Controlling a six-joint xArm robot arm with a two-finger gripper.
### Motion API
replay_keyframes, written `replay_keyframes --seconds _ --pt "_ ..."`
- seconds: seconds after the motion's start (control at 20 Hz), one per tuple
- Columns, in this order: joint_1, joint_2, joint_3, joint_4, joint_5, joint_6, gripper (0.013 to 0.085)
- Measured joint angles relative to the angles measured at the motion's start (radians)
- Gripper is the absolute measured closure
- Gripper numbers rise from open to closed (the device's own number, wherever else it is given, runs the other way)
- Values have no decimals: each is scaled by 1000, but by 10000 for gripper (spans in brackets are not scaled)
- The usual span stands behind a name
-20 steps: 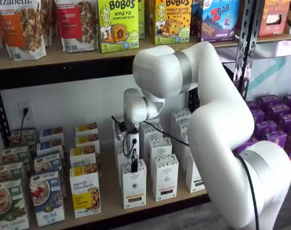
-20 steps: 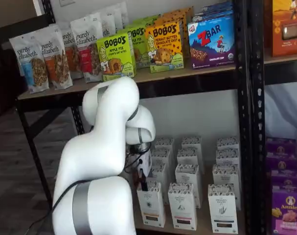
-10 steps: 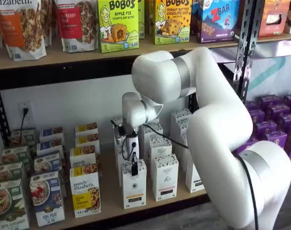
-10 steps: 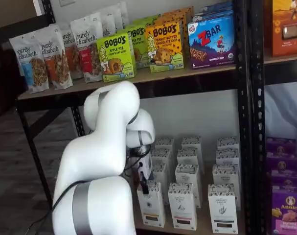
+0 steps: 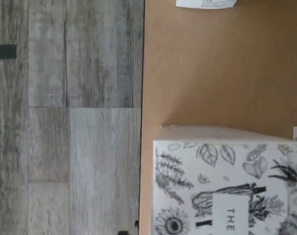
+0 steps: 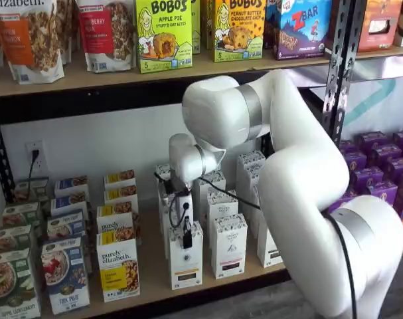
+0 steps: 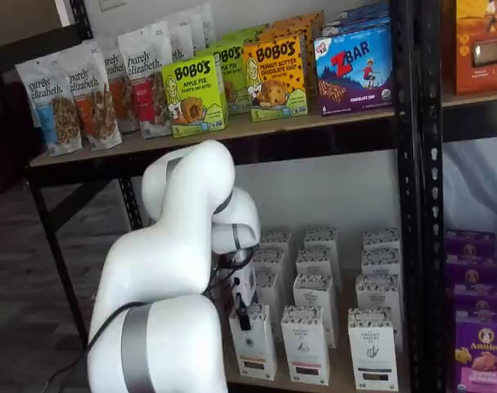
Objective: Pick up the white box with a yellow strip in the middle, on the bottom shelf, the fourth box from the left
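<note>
While the white arm sank lower than a second before, its black-fingered gripper (image 6: pixel 186 240) came down against the top front of the tall narrow white box (image 6: pixel 186 261) at the front of the light-wood bottom shelf (image 6: pixel 151 266); the jaws stood wide open, holding nothing.

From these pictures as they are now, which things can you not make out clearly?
- Gripper: in both shelf views one dark finger shows; no gap is visible.
- White box: in a shelf view its strip looks too small to read.
- Wrist view: the box top is cut off by the picture's edge.
</note>
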Motion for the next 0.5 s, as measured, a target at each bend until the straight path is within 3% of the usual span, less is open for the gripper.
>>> replay_keyframes --seconds 0.5 --pt "-3 16 16 7 -51 -10 130"
